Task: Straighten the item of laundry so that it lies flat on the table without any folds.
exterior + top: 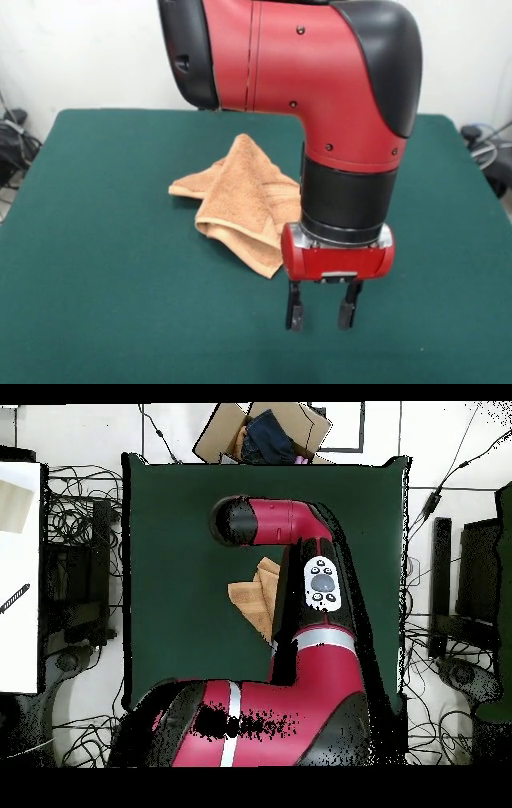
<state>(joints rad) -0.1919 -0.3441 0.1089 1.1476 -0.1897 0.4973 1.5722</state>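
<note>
Nearest the camera, the gripper [321, 314] points straight down with its two black fingers [294, 307] parted and nothing between them, tips just above the green surface [104, 264]. Behind it and touching nothing, the orange-tan towel [238, 198] lies crumpled and folded over itself near the middle of the surface. From overhead, the red arm [300, 584] covers much of the towel [254, 595].

Even, soft, nearly shadowless lighting
</note>
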